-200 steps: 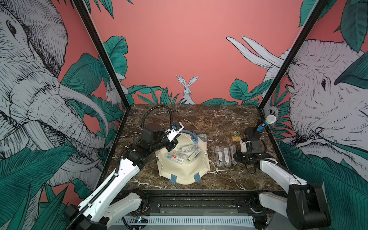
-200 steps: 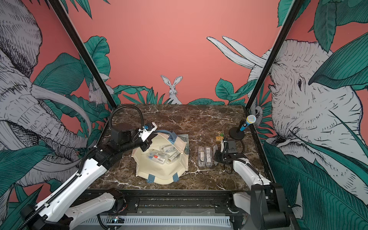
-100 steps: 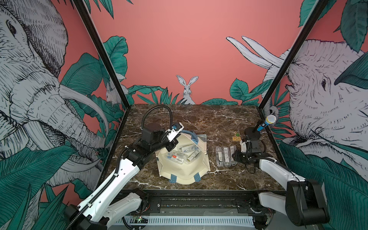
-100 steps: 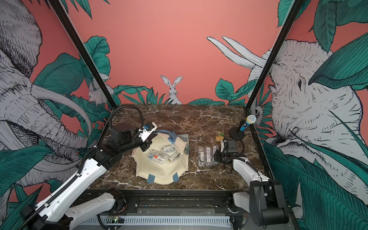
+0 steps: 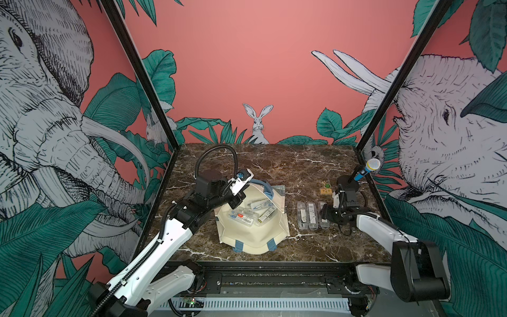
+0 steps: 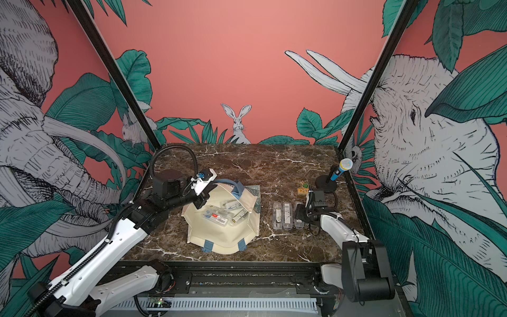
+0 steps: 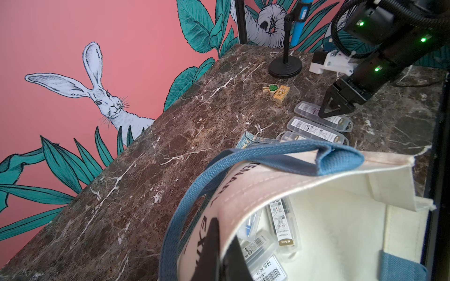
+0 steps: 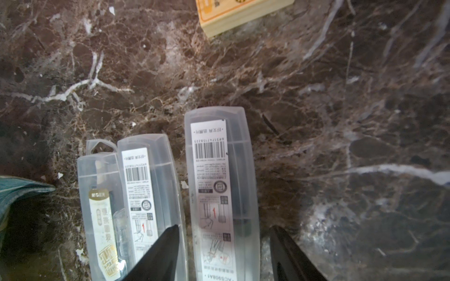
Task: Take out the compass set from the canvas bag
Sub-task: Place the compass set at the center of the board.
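The right gripper [image 8: 224, 227] stood open, its fingers [image 8: 165, 245] apart on either side of a compass set [image 8: 220, 185] lying flat on the table [image 8: 341, 121], neither pad clearly touching it. Just beside the finger nearer the bag [image 5: 255, 236] lay two more sets [image 8: 146, 185], side by side. Beyond the fingertips sat a wood block [image 8: 243, 12]. The left gripper [image 5: 236, 201] was closed on the rim of the bag, that edge lifted and the mouth gaping. Just under its fingers, inside the bag, several sets [image 5: 241, 216] lay jumbled. A blue handle [image 7: 341, 159] arched past those fingers. The bag itself rested on the table well apart from the right fingers, with the two other loose sets between.
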